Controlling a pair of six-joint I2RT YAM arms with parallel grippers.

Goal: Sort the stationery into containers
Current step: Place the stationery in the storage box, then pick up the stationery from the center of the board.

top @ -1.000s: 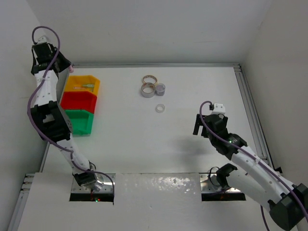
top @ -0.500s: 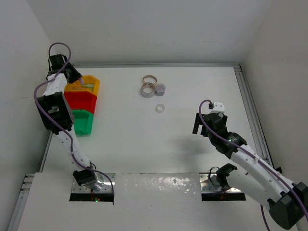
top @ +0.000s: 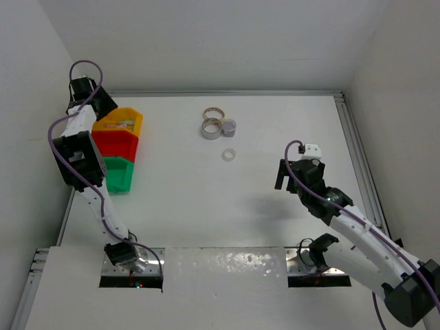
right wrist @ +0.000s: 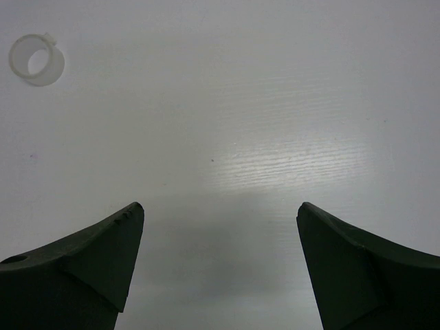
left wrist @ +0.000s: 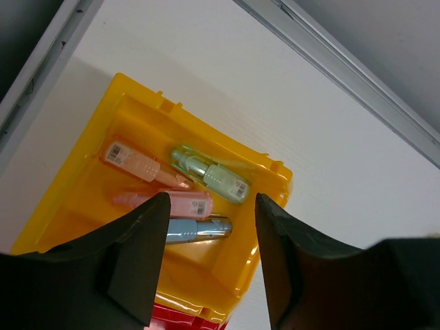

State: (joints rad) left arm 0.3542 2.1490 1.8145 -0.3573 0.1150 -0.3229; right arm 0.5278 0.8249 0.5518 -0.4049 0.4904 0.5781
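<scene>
Treat the stick portion as apparently done: note the orange stick point(left wrist: 141, 163), green stick point(left wrist: 213, 175), pink stick point(left wrist: 182, 203) and blue stick point(left wrist: 196, 230) lying together inside the yellow bin point(left wrist: 82, 172), directly beneath the released, empty left gripper point(left wrist: 212, 199). Count as outstanding the tan ring point(top: 214, 113), white roll point(top: 211, 128) and purple-grey roll point(top: 229, 126) clustered at the far middle of the surface point(top: 275, 124), plus the small white ring point(top: 229, 155) just nearer, all well apart from the red bin point(top: 113, 144) and green bin point(top: 113, 173). Regard the released, empty right gripper point(right wrist: 220, 206), poised over the surface near the small white ring, as the likely means for the next pickup.
</scene>
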